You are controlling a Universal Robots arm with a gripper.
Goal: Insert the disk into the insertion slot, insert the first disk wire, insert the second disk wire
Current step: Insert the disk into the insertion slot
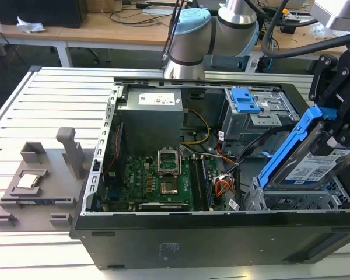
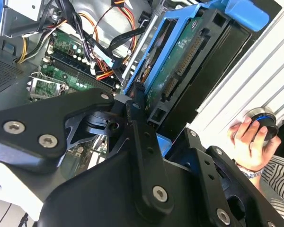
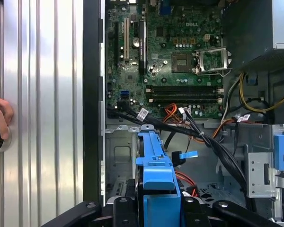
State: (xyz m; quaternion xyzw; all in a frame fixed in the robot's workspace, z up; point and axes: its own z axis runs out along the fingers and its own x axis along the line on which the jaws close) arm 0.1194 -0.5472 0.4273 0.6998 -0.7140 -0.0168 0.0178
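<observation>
My gripper is shut on the upper end of the disk, a silver drive in a bright blue carrier. It hangs steeply tilted, its lower end just above the insertion slot, the grey perforated cage at the case's corner on the exterior view's right. In the second wrist view the disk shows its green board side, with a black finger against the carrier edge. The first wrist view looks along the blue carrier between my gripper into the cage. Loose black disk wires cross beside it.
The open computer case holds a motherboard, a power supply and a taller bay with a blue latch. A grey fixture lies at the exterior view's left. A person's hand rests on a knob outside the case.
</observation>
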